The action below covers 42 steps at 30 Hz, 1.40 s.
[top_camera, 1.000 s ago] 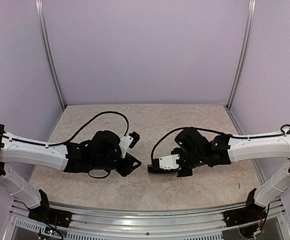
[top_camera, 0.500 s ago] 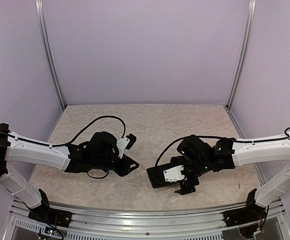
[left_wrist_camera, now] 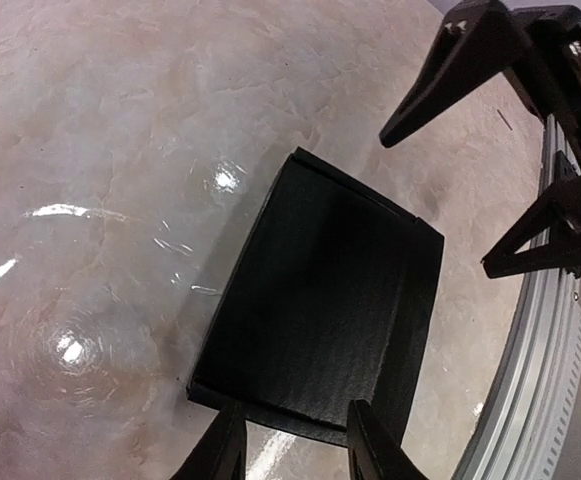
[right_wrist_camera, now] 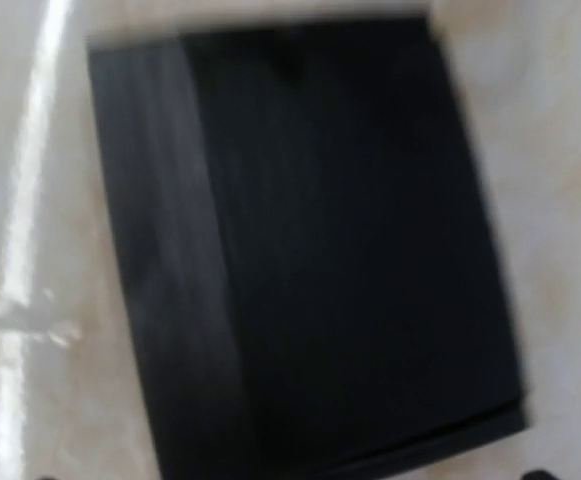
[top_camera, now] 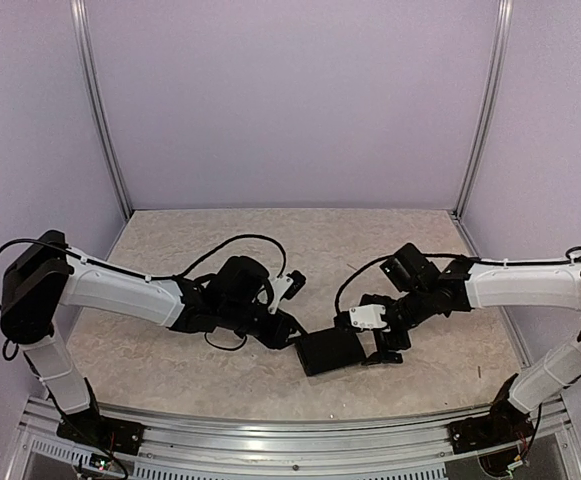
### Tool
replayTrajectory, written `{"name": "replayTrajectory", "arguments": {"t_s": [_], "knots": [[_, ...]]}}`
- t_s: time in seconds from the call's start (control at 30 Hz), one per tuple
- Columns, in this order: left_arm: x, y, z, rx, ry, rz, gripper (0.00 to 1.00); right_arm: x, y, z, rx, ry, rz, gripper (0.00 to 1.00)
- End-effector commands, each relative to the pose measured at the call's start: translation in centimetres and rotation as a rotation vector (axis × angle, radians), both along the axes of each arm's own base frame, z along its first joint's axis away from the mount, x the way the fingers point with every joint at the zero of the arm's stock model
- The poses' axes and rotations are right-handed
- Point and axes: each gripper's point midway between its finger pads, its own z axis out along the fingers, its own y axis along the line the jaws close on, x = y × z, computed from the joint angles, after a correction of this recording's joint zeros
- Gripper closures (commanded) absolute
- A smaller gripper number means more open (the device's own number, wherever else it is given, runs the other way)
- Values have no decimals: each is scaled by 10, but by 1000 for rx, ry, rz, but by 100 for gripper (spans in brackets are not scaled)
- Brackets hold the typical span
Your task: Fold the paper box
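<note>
Lying flat on the table (left_wrist_camera: 100,150) near its front edge, midway between the two arms, the paper box (left_wrist_camera: 320,310) looks like a slim closed slab, with a narrow strip along one long side set off by a crease. Whether any flap or tab is loose I cannot tell. Judging from that, the step in hand is probably firming up the last fold. The left gripper (left_wrist_camera: 295,450) hangs at the box's near short edge with its fingers half parted; black card shows in the gap, and nothing seems pinched between them. The right gripper (left_wrist_camera: 434,206) stands by the far corner, its fingers spread wide and clear of the card. To do this well, one arm should steady the box from above while the other presses along the creased strip. The pressure should be light, since thin card dents easily and would likely slide on the glossy tabletop.
</note>
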Motion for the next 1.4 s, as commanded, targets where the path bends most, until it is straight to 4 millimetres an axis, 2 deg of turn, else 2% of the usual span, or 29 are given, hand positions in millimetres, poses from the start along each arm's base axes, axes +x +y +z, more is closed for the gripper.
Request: {"name": "replayTrajectory", "arguments": {"t_s": [0.0,0.13,0.23,0.4,0.53,0.6,0.93,1.13,1.3,1.37], "knots": [[-23,-7,-5,17,47,-102,65,2,-3,-16,11,85,63,0],[-37,-10,-11,75,30,-167,65,3,0,-22,-4,95,105,0],[-47,-10,-23,129,48,-193,71,0,3,-24,-10,143,128,1],[-46,-5,-43,213,44,-173,79,-2,2,-18,-28,179,156,4],[-42,-4,-43,218,25,-165,80,16,3,-6,2,173,119,5],[-41,-6,-42,219,18,-169,80,21,3,-9,-13,171,122,6],[-51,-11,-48,237,31,-219,77,24,7,-34,-49,216,157,5],[-55,-15,-49,257,21,-234,76,27,8,-41,-56,220,150,5],[-50,-7,-52,296,2,-220,76,27,7,-42,-69,225,154,5],[-47,0,-43,293,-11,-206,75,27,7,-35,-69,225,157,5]]}}
